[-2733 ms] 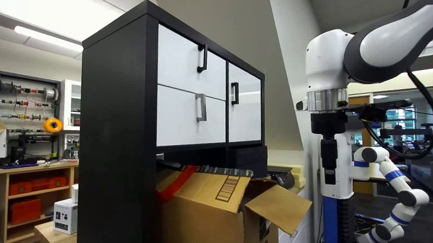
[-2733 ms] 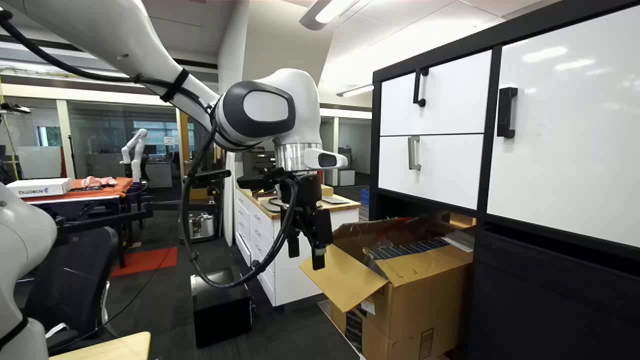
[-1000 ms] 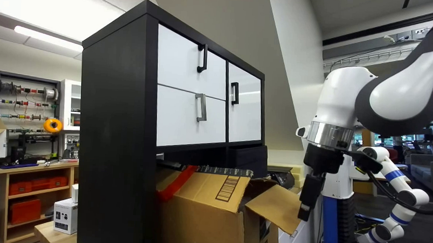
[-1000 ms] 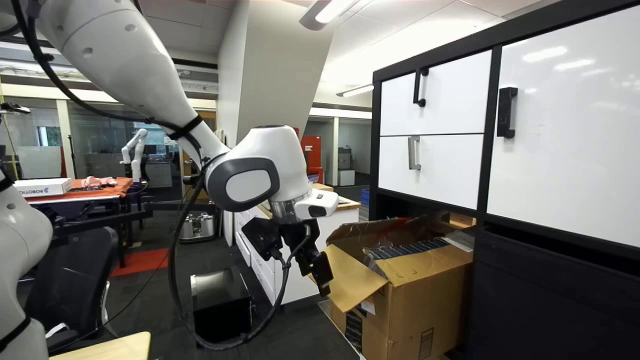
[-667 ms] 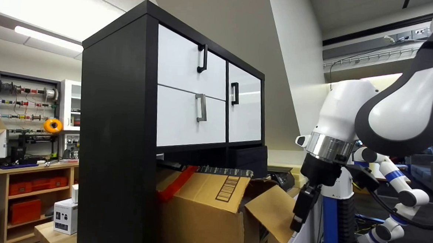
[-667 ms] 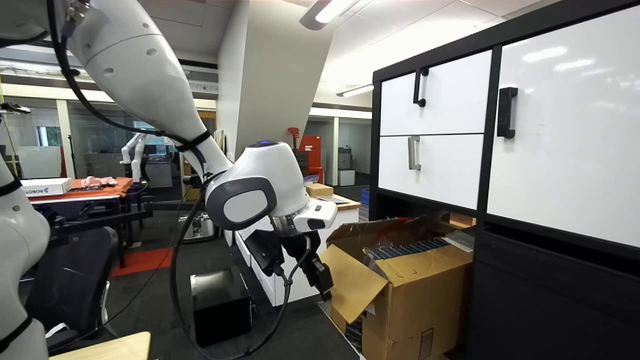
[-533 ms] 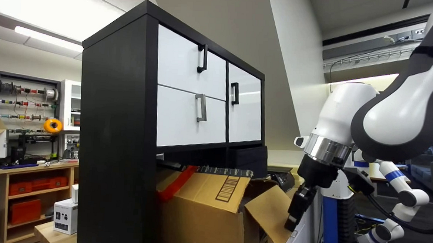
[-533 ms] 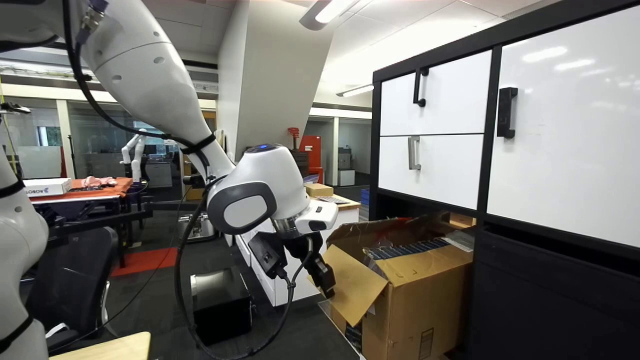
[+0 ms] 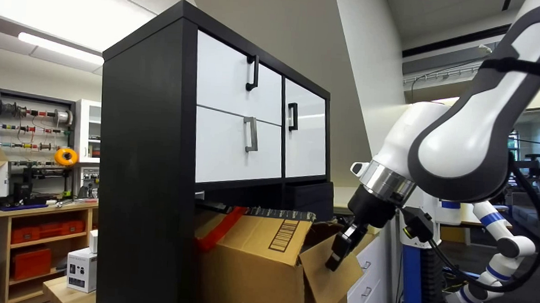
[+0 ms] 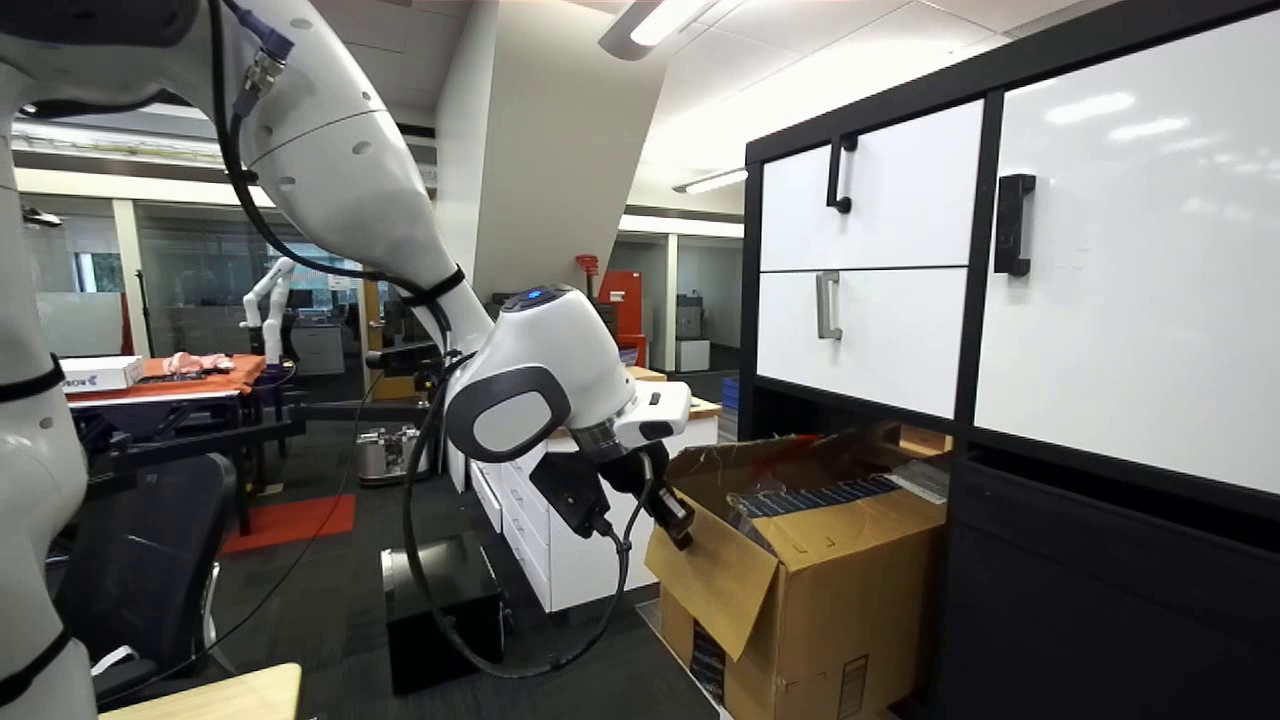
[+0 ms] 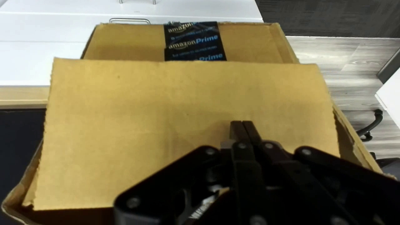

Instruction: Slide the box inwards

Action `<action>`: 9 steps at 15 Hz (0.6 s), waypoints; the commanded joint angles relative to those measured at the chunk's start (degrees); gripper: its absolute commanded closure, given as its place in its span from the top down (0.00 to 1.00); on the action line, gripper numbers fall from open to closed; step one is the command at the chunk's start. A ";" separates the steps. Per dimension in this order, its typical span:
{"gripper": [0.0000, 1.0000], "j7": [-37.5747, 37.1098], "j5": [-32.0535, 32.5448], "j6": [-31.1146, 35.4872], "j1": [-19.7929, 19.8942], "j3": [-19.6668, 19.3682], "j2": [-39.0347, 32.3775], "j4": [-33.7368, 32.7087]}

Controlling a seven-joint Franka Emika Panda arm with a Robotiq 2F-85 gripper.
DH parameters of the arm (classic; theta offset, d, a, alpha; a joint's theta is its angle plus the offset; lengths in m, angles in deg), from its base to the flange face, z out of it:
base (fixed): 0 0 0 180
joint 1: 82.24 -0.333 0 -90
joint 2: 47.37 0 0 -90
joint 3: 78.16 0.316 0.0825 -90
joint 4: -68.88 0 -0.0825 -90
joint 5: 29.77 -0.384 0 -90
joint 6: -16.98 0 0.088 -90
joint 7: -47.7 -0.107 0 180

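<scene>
Lining up the push: closed end effector (image 11: 242, 123) at the loose flap (image 11: 150, 112) of the box (image 10: 850, 620).
Box sits part-way in lower bay (image 9: 249, 195) of black cabinet (image 9: 140, 163), flap end jutting out. End effector grips nothing; it's over the flap, a bit off-ctr in wrist view; contact or slight gap, can't tell. Step in hand is prob. start of push, main slide prob. yet to do. Next: press flap flat vs. box end, then steady shove straight twd the bay, ideally nearer ctr. Risk: flap may just fold & soak up force, or box may twist & snag on cabinet.
</scene>
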 commanded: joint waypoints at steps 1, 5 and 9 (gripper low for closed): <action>0.00 3.62 -4.58 2.04 0.25 0.95 -3.50 -4.79; 0.00 6.48 -7.43 2.13 2.39 2.58 -7.49 -8.43; 0.00 9.25 -8.01 2.45 5.21 4.50 -11.65 -12.32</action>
